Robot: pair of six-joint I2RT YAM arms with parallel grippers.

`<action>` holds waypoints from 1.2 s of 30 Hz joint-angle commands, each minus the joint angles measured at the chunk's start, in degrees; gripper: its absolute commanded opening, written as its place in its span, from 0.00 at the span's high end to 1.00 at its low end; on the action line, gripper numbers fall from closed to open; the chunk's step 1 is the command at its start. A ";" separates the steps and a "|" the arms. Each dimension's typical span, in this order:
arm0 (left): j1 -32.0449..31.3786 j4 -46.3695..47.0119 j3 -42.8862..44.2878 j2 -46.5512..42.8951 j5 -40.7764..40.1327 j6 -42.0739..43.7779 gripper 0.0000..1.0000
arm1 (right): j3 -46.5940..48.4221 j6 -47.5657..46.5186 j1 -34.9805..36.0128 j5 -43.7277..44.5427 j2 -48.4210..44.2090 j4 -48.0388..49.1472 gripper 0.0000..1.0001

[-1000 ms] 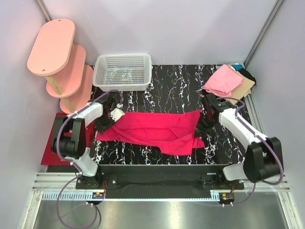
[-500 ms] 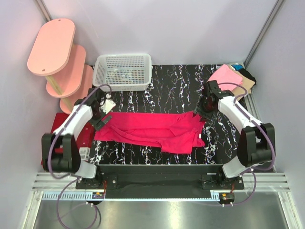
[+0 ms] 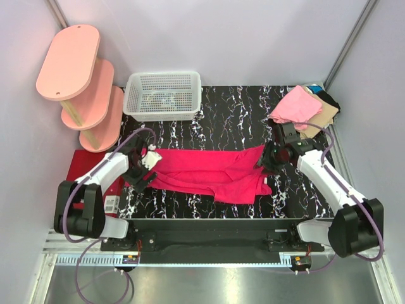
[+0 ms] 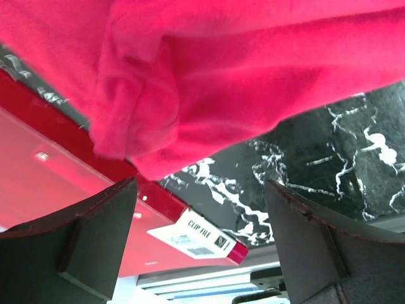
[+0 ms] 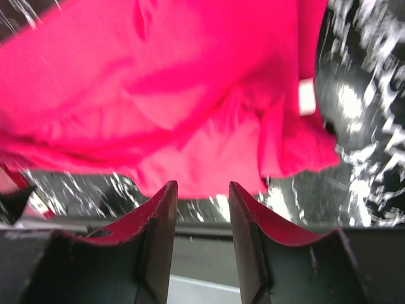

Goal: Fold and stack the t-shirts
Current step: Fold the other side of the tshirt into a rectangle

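Left gripper (image 4: 199,190) gapes at one end of the red shirt (image 3: 209,170) (clip file just beside); right gripper (image 5: 202,189), narrowly spread, sits at the other, folded shirts (image 3: 296,106) near.

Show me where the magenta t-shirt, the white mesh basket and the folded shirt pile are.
magenta t-shirt (image 3: 209,171), top external view, middle of the spread cloth.
white mesh basket (image 3: 161,114), top external view, near wall.
folded shirt pile (image 3: 296,106), top external view, pink top shirt.
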 commanded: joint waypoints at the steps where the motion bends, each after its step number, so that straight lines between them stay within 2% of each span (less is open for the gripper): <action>1: -0.16 7.53 0.86 2.40 -0.38 -0.89 0.14 | -3.94 2.07 1.52 -5.21 -3.80 -1.95 0.54; 5: -0.16 8.16 4.11 5.56 -1.87 -0.80 0.15 | -6.94 2.42 2.75 -6.01 -5.56 -2.21 0.54; 10: -0.25 6.67 6.58 4.61 -1.44 -1.41 0.16 | -9.67 1.81 2.93 -5.48 -5.38 -1.95 0.55; 18: -0.60 5.26 4.03 0.03 1.20 -3.96 0.17 | -9.32 0.58 2.84 -4.96 -4.24 -1.77 0.60; 21: -0.95 5.08 2.54 -0.58 1.55 -5.01 0.20 | -9.58 0.49 2.93 -4.78 -4.24 -1.60 0.65; 25: -2.62 4.91 0.43 -3.83 2.25 -6.51 0.29 | -10.46 0.75 2.93 -4.60 -5.12 -1.60 0.74; 28: -2.89 5.17 -0.36 -3.67 2.17 -6.77 0.30 | -10.90 0.93 2.93 -4.95 -5.30 -1.51 0.78; 36: -3.24 7.98 0.07 -0.58 0.41 -6.95 0.33 | -11.07 1.02 2.93 -5.48 -6.00 -1.68 0.80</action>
